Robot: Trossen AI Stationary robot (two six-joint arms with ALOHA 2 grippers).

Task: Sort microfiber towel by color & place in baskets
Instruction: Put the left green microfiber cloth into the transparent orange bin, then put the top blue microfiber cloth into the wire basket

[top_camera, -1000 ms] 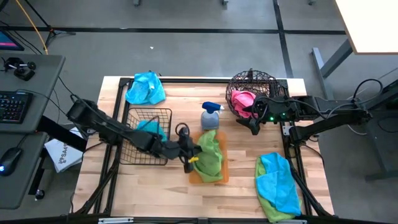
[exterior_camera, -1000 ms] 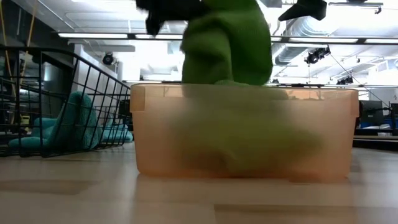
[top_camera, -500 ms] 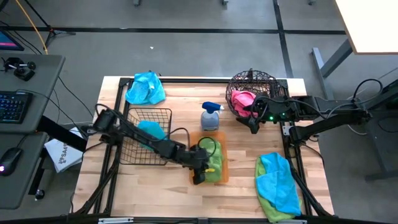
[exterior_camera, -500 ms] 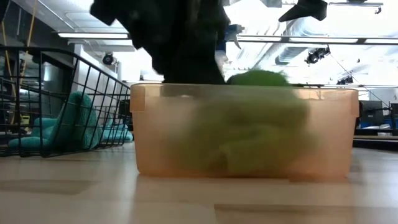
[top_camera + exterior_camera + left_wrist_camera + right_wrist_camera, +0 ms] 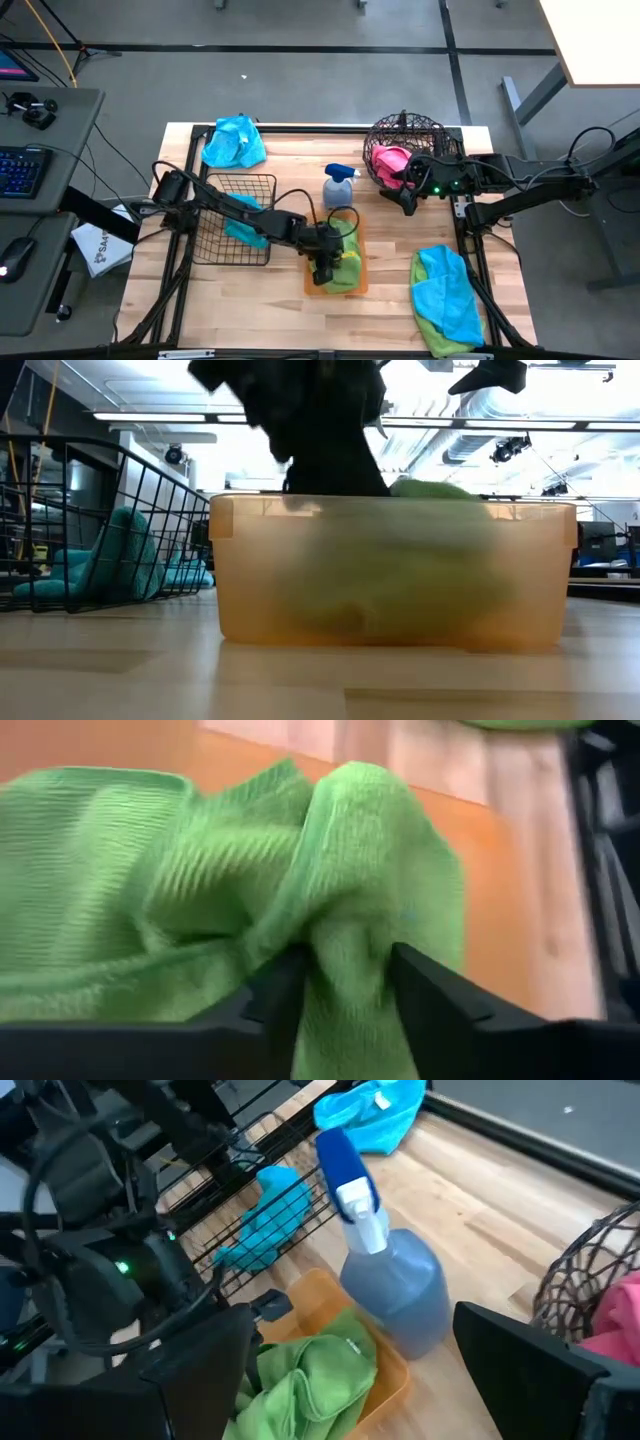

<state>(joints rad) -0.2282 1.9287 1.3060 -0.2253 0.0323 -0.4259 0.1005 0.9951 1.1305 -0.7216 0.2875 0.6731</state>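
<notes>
Your left pincer [image 5: 325, 262] is down inside the orange tray [image 5: 358, 285] near the middle of the counter [image 5: 290, 310], its fingers [image 5: 425, 1000] opening around a fold of the lime green towel [image 5: 344, 262], which already lies bunched in that tray; judged from this, the green cloth is delivered and is already being let go. The black wire-grid basket [image 5: 222, 252], just beside the tray on your left arm's side, holds a cyan towel [image 5: 243, 212], and the round brown wire basket [image 5: 404, 135] at the far right corner holds a pink towel [image 5: 392, 163]. Your right pincer [image 5: 406, 200] hangs just beside that round basket with its fingers spread and nothing between them. Left to sort, as far as you can see: a loose cyan towel [image 5: 233, 142] at the far left corner, and at the near right edge a cyan towel over a green one [image 5: 449, 303]. A grey spray bottle [image 5: 338, 187] stands just behind the tray and takes no part in the sorting.
</notes>
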